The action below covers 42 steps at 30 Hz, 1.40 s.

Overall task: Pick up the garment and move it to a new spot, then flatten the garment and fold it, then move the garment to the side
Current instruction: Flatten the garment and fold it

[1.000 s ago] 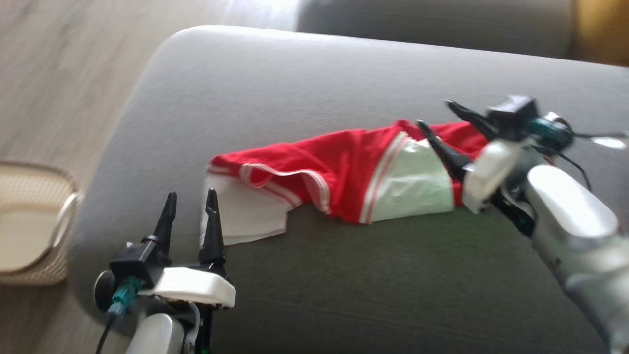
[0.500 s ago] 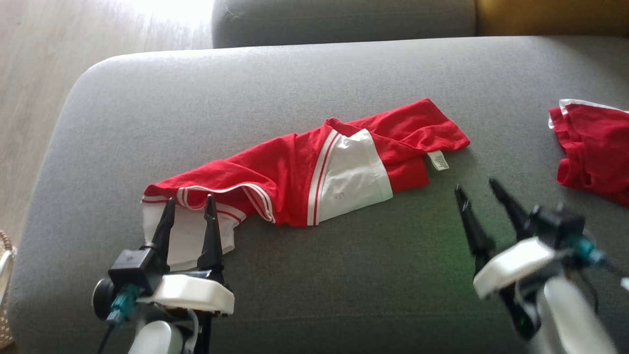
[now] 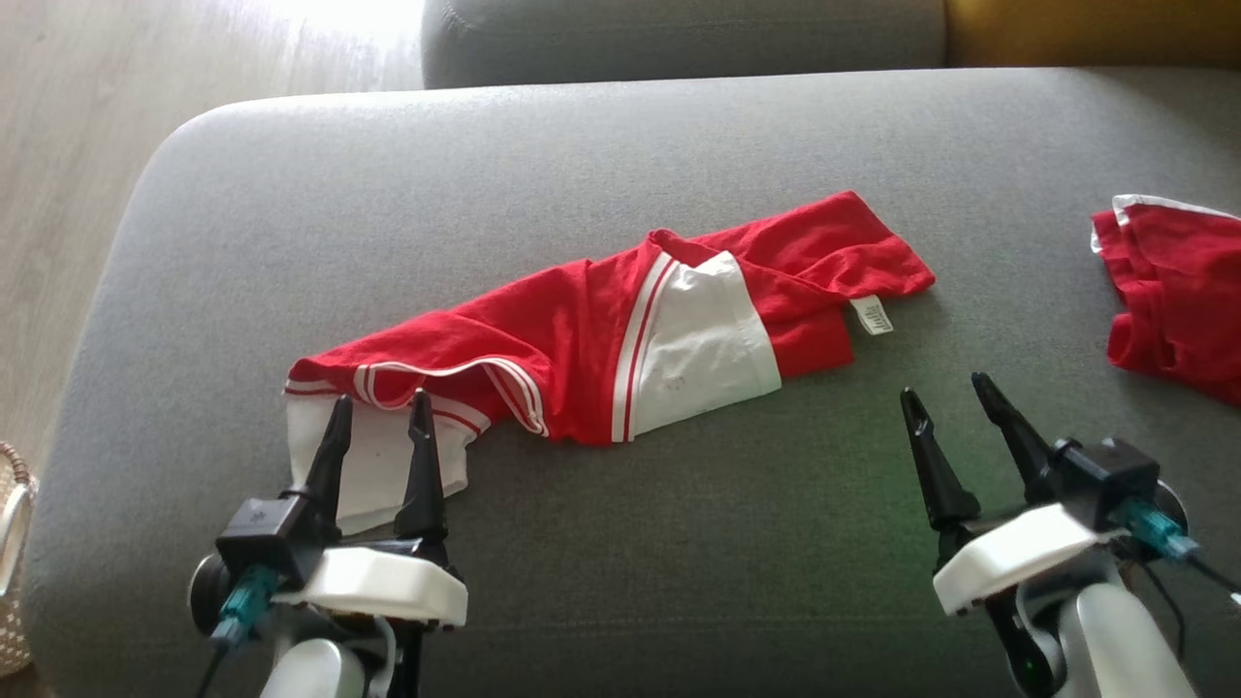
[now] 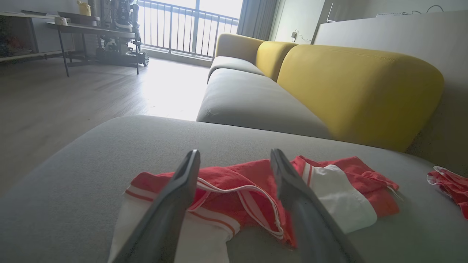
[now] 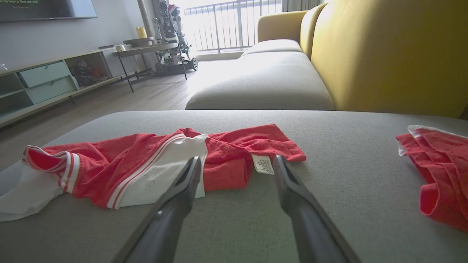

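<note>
The garment [image 3: 582, 330] is a red jersey with white panels and thin white stripes. It lies rumpled in a long slanted band across the middle of the grey sofa seat [image 3: 620, 145]. Its white end is nearest the seat's rounded left edge. Its red end, with a small white care label [image 3: 873, 315] sticking out, points toward the back right. One red hem is folded over and the cloth is creased and partly doubled on itself.

The left gripper [image 3: 380, 397] has its fingers spread apart, holding nothing, with the tips over the white end. Whether they touch the cloth cannot be told. The right gripper [image 3: 942, 386] is likewise spread and empty, near the label end but clear of it.

Bare grey fabric runs along the front of the seat between the two grippers, and a broad strip lies behind the garment up to the back edge. A second red garment [image 3: 1173, 310] lies bunched at the far right, well apart. Wooden floor [image 3: 78, 145] lies beyond the left edge, where a sliver of a woven basket [image 3: 12, 572] shows; its contents cannot be made out.
</note>
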### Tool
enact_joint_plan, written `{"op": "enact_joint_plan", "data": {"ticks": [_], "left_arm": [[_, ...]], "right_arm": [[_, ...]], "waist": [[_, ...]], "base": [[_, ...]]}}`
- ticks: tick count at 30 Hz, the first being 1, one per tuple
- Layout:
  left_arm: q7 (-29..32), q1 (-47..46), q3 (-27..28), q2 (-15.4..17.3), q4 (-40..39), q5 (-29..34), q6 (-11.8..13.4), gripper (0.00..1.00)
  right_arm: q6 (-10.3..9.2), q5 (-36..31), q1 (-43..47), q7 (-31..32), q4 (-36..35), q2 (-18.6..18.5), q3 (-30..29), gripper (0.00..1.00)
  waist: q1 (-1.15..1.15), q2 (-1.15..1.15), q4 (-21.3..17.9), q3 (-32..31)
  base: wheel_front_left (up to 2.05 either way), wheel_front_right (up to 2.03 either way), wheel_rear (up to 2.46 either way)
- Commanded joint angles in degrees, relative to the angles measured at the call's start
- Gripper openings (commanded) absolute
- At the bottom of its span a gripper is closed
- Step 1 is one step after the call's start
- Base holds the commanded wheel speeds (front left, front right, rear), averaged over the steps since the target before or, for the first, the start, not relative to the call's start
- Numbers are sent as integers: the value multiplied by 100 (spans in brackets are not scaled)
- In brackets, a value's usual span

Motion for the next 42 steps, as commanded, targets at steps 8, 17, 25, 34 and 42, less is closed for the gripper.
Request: {"op": "enact_joint_plan", "data": {"ticks": [8,17,25,34,42], "left_arm": [[-30,-274,-29,8,-154,66,-6,100],[-30,-543,-278,8,-63,35,48,100],[-30,-711,-445,8,-118,-35,137,100],[-30,-726,-490,8,-62,-45,176,100],[-30,-673,-437,8,24,25,147,100]], "right_arm": [[-2,84,-275,214,-113,61,356,100],[-2,403,-1034,358,767,66,515,100],[-2,520,-1459,321,1543,58,392,100],[-2,620,-1651,272,2187,50,517,0],[-2,748,-1744,65,2275,48,751,0]], "waist": [[0,0,263,235],[0,0,792,755],[0,0,1094,1017],[0,0,1161,994],[0,0,1015,754]], "base": [[0,0,0],[0,0,0],[0,0,0],[0,0,0],[0,0,0]]}}
